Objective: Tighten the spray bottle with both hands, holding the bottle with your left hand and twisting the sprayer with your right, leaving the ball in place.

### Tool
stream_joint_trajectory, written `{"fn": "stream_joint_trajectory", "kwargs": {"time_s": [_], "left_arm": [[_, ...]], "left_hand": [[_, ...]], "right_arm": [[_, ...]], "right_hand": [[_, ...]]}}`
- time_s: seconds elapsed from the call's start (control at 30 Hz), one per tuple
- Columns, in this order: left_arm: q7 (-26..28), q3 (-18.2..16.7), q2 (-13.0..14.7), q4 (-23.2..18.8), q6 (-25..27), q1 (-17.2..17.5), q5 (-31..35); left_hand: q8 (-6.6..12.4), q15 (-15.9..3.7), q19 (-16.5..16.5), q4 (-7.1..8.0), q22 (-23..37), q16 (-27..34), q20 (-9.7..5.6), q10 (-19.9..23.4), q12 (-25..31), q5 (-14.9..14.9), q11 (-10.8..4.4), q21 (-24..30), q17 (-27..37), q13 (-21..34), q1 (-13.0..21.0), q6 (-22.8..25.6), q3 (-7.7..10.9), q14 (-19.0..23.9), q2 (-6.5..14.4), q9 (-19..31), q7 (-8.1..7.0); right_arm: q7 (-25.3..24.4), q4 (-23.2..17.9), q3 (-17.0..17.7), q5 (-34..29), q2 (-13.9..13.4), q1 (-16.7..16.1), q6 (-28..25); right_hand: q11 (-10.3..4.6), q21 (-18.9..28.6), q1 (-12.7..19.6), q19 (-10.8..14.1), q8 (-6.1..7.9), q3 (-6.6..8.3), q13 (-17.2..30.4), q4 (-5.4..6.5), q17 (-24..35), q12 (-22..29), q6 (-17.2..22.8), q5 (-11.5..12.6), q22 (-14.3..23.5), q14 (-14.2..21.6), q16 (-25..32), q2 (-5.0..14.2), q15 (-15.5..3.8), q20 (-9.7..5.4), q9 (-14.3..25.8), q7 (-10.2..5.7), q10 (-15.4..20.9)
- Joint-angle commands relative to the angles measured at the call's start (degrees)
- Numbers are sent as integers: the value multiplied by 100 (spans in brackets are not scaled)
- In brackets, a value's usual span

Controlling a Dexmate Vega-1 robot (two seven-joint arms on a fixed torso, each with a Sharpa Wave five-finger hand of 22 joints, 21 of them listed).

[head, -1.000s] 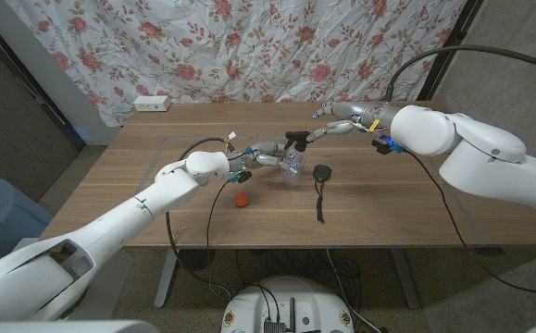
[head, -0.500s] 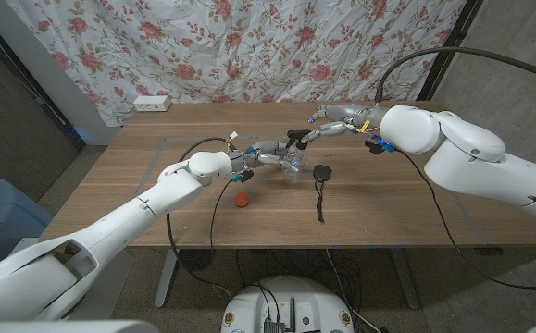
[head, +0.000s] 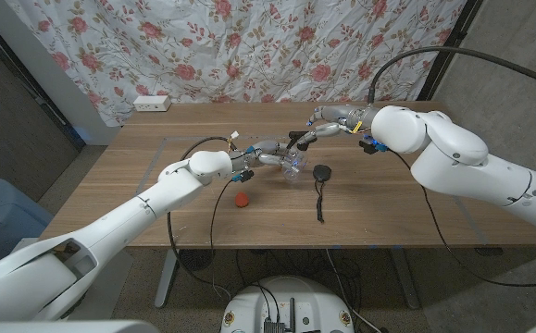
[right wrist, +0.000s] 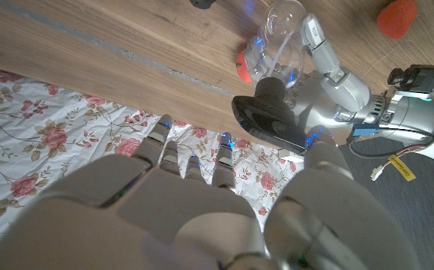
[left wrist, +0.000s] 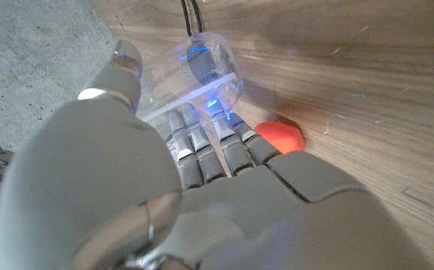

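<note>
On table (head: pixel 156 176): one spray bottle (head: pixel 292 164), one ball (head: pixel 241 199), one round black object with a cord, one power strip.

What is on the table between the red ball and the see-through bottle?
Nothing. In the head view, only bare wood lies between the red ball and the bottle.

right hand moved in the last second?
Yes. The right hand has shifted toward the robot's left, closing on the black sprayer, judged against the power strip on the table's far edge.
</note>
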Motion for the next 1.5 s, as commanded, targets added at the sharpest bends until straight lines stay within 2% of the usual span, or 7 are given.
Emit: {"fn": "stream_joint_trajectory", "kwargs": {"time_s": [0.03, 0.3, 0.47, 0.63, 0.73, 0.83, 1.5], "left_arm": [[-92, 31, 16, 50, -38, -83, 64], [-183, 59, 16, 110, -85, -141, 99], [-207, 73, -12, 152, -112, -171, 118], [-223, 117, 28, 101, -58, -197, 217], [-229, 112, 27, 86, -41, -183, 203], [-249, 129, 29, 89, -44, -196, 231], [-320, 128, -11, 232, -127, -219, 213]], "left_hand": [[851, -768, 47, 22, 15, -6, -321, 236, 25, 24, -202, 5, 10, 28, -96, 96, -1, 48, 615, 16, -41], [870, -766, 53, 14, 15, -12, -319, 240, 20, 26, -193, 4, 4, 36, -93, 103, -5, 57, 627, 7, -41], [878, -764, 55, 14, 14, -19, -316, 248, 18, 27, -196, 3, 0, 42, -96, 96, -5, 59, 639, 2, -34], [885, -760, 57, 13, 14, -28, -311, 244, 12, 29, -198, 2, -6, 47, -100, 89, -2, 65, 651, -4, -34], [890, -763, 55, 13, 14, -35, -313, 243, 8, 30, -203, 0, -11, 49, -105, 89, -1, 67, 653, -7, -41], [896, -762, 55, 13, 14, -36, -310, 242, 5, 30, -196, -1, -12, 52, -107, 90, -3, 71, 657, -10, -36], [936, -764, 60, 52, 14, -101, -306, 239, -33, 34, -213, -6, -37, 70, -251, 66, 10, 91, 695, -40, -71]], "right_arm": [[-52, -13, -139, -415, 212, -66, -160], [-107, -26, -276, -695, 361, -103, -344], [-142, -7, -372, -907, 446, -125, -420], [-85, 41, -419, -1010, 526, -121, -480], [-41, 64, -507, -1148, 588, -89, -564], [-16, 87, -502, -1152, 627, -98, -582], [114, 188, -799, -2015, 864, -99, -968]], "right_hand": [[1, 37, -1, 90, 106, 9, 18, -10, 26, 58, 222, -25, 17, 86, 62, -18, -51, -48, 41, 57, 105], [3, 51, 27, 175, 248, 20, 13, -47, 22, 75, 534, -26, 12, 200, 104, -16, -97, -88, 74, 78, 179], [-13, 61, 68, 264, 407, 33, 8, -80, 18, 107, 877, -29, 11, 279, 127, -17, -144, -121, 108, 88, 310], [-20, 60, 80, 289, 473, 36, 7, -87, 17, 102, 1018, -31, 11, 309, 135, -19, -158, -130, 122, 102, 324], [-26, 67, 74, 335, 475, 33, 6, -84, 18, 99, 1009, -33, 11, 364, 154, -20, -201, -158, 133, 186, 339], [-35, 92, 71, 456, 512, 33, 4, -82, 19, 108, 1080, -37, 11, 506, 203, -13, -301, -253, 153, 232, 405], [-169, 67, 138, 699, 1063, 34, 2, -108, 29, 196, 2229, -62, 13, 783, 265, -50, -443, -336, 268, 77, 961]]}}
